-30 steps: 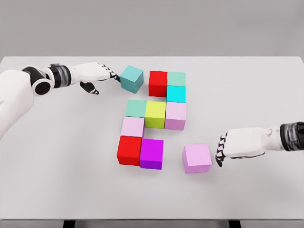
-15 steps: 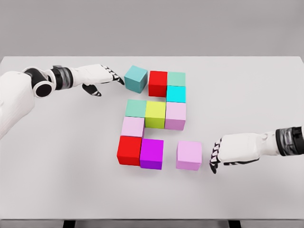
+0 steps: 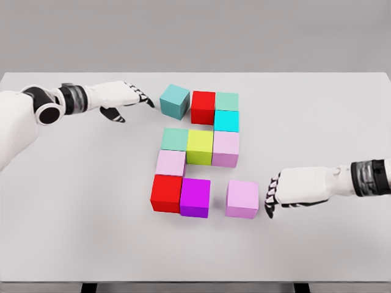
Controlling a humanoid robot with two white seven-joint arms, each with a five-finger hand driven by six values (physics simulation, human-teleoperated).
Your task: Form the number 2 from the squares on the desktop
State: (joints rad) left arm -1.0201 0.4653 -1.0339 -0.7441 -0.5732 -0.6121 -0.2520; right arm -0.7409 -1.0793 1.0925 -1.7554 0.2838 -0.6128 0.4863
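Pink cube (image 3: 242,198) is just left of the right hand's (image 3: 292,190) fingertips (no contact).

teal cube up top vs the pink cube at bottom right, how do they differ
The teal cube sits turned at an angle to the top row, touching the red cube; the pink cube sits squarer, with a gap to the magenta cube. The left hand is near the teal cube, the right hand beside the pink cube. Both look equal in size.

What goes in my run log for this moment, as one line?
left hand: open, beside teal cube | right hand: open, beside pink cube | pink cube apart from magenta cube
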